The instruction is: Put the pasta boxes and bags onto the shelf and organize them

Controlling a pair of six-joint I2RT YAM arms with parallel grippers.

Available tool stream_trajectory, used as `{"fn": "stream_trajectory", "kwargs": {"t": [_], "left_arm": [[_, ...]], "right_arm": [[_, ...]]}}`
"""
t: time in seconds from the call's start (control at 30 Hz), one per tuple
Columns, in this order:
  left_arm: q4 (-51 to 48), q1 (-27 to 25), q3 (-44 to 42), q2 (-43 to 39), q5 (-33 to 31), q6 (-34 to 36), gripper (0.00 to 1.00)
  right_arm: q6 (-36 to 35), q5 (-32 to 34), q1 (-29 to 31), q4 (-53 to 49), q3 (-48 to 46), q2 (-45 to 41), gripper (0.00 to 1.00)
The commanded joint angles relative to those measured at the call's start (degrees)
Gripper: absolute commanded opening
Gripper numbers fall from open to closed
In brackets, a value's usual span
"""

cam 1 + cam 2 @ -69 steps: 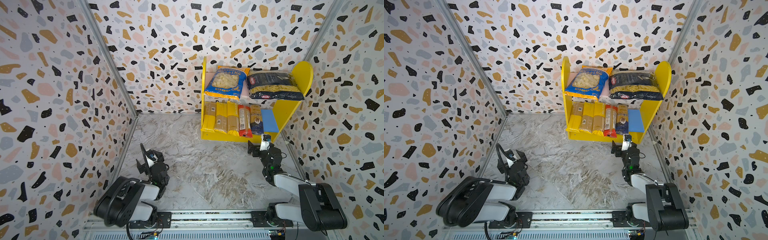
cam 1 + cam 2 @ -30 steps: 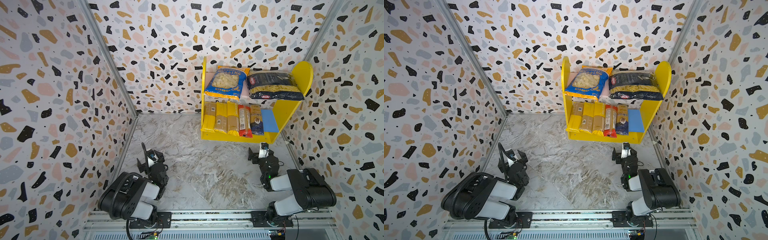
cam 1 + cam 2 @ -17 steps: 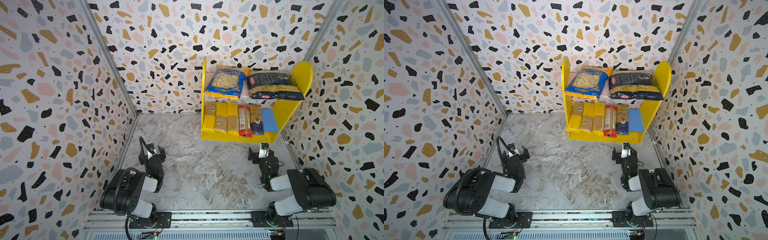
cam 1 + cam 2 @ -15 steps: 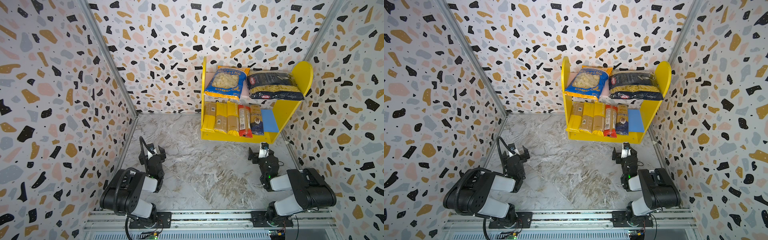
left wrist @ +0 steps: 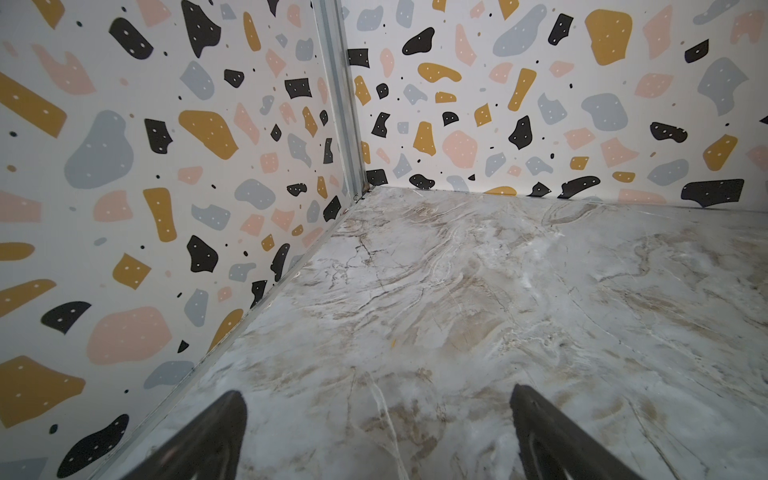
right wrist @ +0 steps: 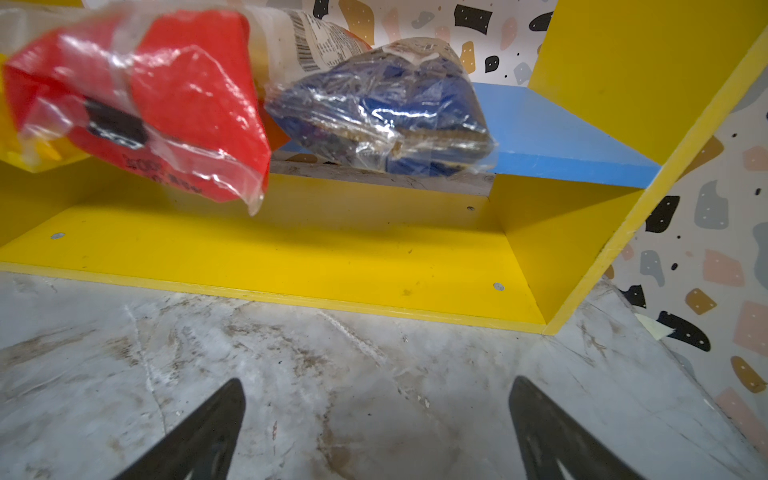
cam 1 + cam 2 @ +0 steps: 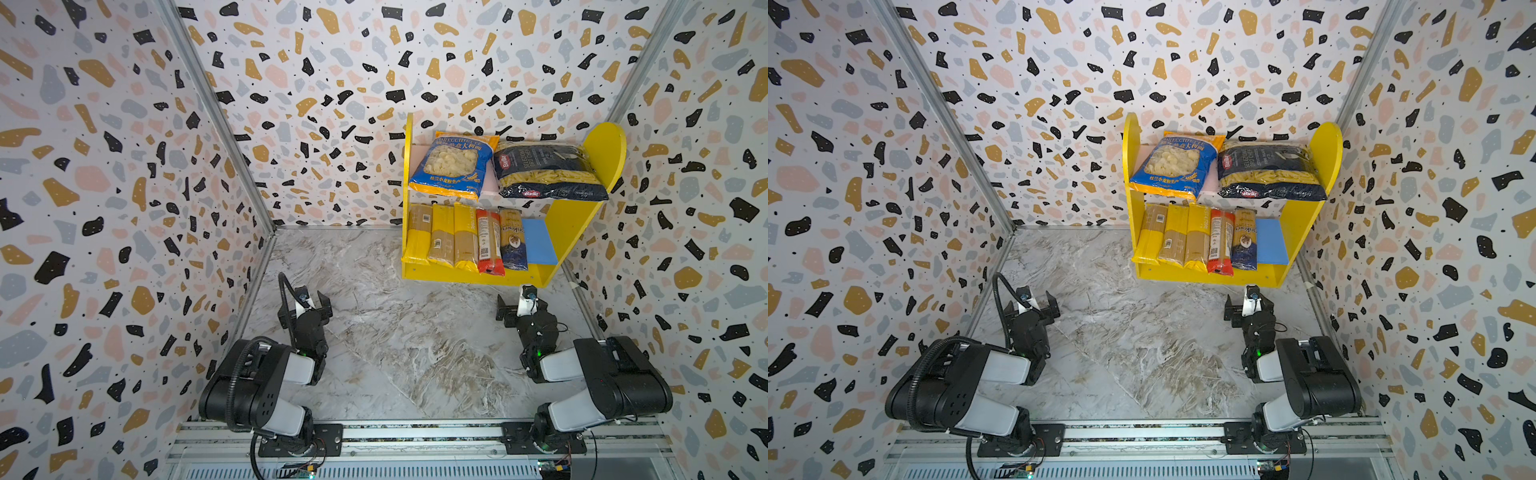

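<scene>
Here, my right wrist view shows only red pack (image 6: 166, 104), blue-ended pack (image 6: 395, 112) and part of a yellow pack on the shelf's (image 6: 332, 249) lower board (image 6: 561, 124); both top views add two more yellow packs (image 7: 442, 237), plus orecchiette bag (image 7: 453, 166) and penne bag (image 7: 548, 170) above. My left gripper (image 5: 378, 392), right gripper (image 6: 376, 384): agape, empty.

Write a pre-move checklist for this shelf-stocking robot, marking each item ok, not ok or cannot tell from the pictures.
1. Left gripper open and empty: ok.
2. Right gripper open and empty: ok.
3. No pack lying on the marble table: ok.
4. Orecchiette bag and penne bag resting on the pink upper board: ok.
5. Red pack fully on the blue lower board: not ok, its end overhangs the front edge.
6. Overhanging pack secure against sliding off: cannot tell.
</scene>
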Motion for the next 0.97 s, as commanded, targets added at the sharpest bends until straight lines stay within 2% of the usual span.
{"fn": "stream_trajectory", "kwargs": {"t": [0.0,0.6,0.83,0.93], "left_arm": [[1.5,0.3,0.4,-1.0,0.1,-0.6,1.00],[1.2,0.3,0.2,-1.4,1.1,-0.9,0.99],[1.1,0.3,0.3,-1.3,1.2,-0.9,0.99],[1.1,0.3,0.3,-1.3,1.2,-0.9,1.00]], "right_arm": [[0.0,-0.7,-0.3,0.2,1.5,-0.3,0.99],[-0.1,-0.8,-0.3,0.1,1.6,-0.2,0.99],[0.1,-2.0,-0.8,-0.8,2.1,0.0,0.99],[-1.1,-4.7,-0.8,-0.5,1.8,-0.3,0.99]]}}
